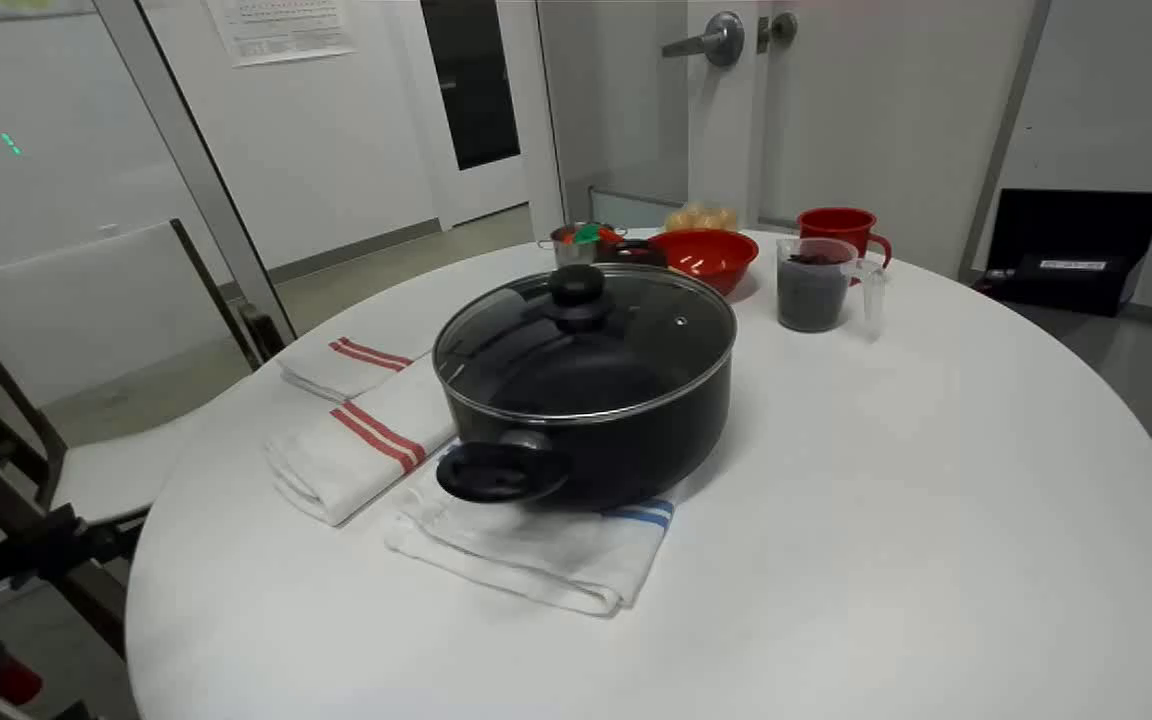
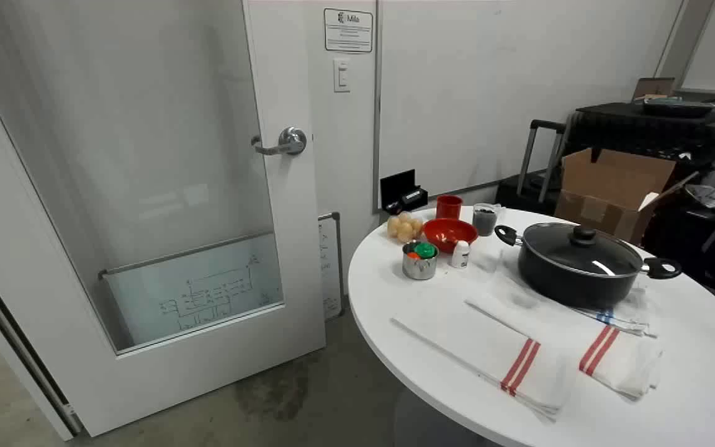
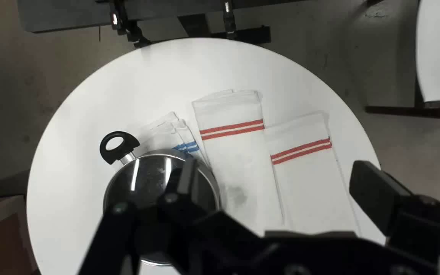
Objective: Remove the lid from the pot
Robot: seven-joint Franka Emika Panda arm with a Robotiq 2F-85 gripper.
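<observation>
On the white table stands the lidded pot; beyond, a door.

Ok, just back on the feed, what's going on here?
Nothing is being handled right now. In the wrist view the robot's jaws stand wide open above the table, gripping nothing. The glass lid sits on the black pot in both exterior views, not yet removed. A blue-striped towel sticks out from under the pot.
</observation>
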